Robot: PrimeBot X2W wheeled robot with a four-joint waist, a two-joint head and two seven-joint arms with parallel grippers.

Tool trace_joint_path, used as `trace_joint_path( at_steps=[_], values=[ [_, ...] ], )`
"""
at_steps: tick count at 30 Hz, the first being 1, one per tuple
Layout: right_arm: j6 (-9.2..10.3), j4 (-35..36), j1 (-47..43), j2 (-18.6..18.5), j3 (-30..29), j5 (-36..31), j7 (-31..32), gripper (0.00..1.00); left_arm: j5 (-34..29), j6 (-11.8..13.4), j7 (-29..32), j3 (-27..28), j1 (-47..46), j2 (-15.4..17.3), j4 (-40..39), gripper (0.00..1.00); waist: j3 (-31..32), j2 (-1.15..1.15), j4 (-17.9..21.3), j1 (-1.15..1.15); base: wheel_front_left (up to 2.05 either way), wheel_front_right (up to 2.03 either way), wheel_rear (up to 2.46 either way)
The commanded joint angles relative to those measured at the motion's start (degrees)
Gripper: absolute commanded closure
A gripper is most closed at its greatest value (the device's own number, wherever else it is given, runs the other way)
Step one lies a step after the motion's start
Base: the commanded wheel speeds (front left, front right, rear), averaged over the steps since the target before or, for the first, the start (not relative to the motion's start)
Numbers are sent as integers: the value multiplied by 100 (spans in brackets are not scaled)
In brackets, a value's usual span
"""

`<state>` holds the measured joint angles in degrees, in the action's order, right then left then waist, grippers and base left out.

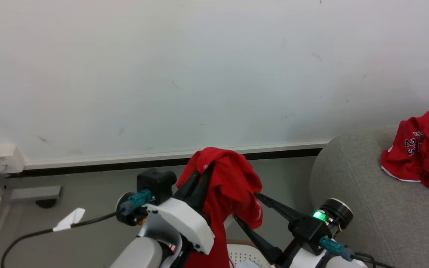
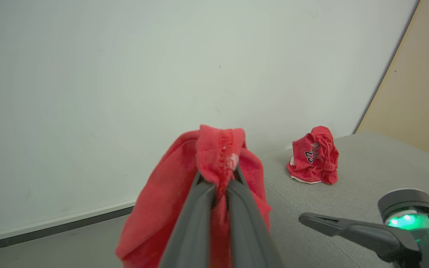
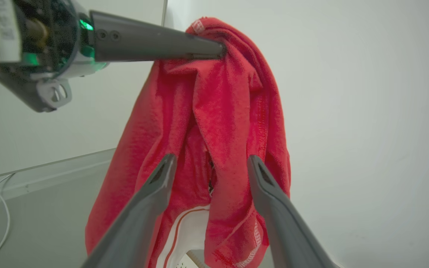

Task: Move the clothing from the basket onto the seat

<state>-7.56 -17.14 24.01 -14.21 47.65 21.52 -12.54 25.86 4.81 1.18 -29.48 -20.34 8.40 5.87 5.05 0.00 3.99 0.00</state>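
L end effector (image 1: 206, 169) clamps red garment (image 1: 231, 178) high, prob. to clear basket (image 1: 244, 257); R end effector (image 1: 247, 206) spread wide just beside it, empty.

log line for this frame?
left gripper: shut on red garment, lifted above basket | right gripper: open, holding nothing | number 23 jersey: on seat

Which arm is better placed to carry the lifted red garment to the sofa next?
Probably left. The left gripper is shut on the red garment, raised above the basket; the sofa lies to the robot's right. The right gripper is open near it, holding nothing.
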Motion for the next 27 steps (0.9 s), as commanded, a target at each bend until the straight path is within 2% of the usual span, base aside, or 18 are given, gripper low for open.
trace_joint_path(
  at_steps=[1, 8, 14, 16, 17, 21, 27],
  values=[
    [15, -222, 279, 57, 185, 156, -45, 0, -31, -20, 23, -42, -71, -13, -46, 100, -9, 0, -42, 0, 0, 0, 0],
    [15, -1122, 1023, 280, 820, 490, -131, 0, -24, -128, 129, -301, -164, -144, -126, 100, -22, 0, -184, 0, 0, 0, 0],
    [15, -1942, 1373, 649, 1012, 649, -224, 0, 138, -234, 228, -521, -168, -280, -241, 100, -35, 0, -238, 0, 0, 0, 0],
    [15, -2199, 1438, 753, 914, 613, -239, 93, 208, -230, 249, -558, -169, -317, -273, 100, -43, 0, -254, 0, 0, 0, 0],
    [15, -2285, 1422, 816, 908, 629, -251, 100, 214, -224, 259, -574, -177, -322, -273, 100, -44, 0, -265, 0, 0, 0, 0],
    [15, -2225, 1356, 946, 909, 767, -267, 100, 213, -197, 251, -576, -188, -311, -230, 100, -56, 0, -279, 0, 0, 0, 0],
    [15, -1984, 1193, 842, 716, 867, -264, 100, 207, -138, 182, -516, -176, -238, -156, 100, -85, 0, -249, 0, 0, 0, 0]
  ],
)
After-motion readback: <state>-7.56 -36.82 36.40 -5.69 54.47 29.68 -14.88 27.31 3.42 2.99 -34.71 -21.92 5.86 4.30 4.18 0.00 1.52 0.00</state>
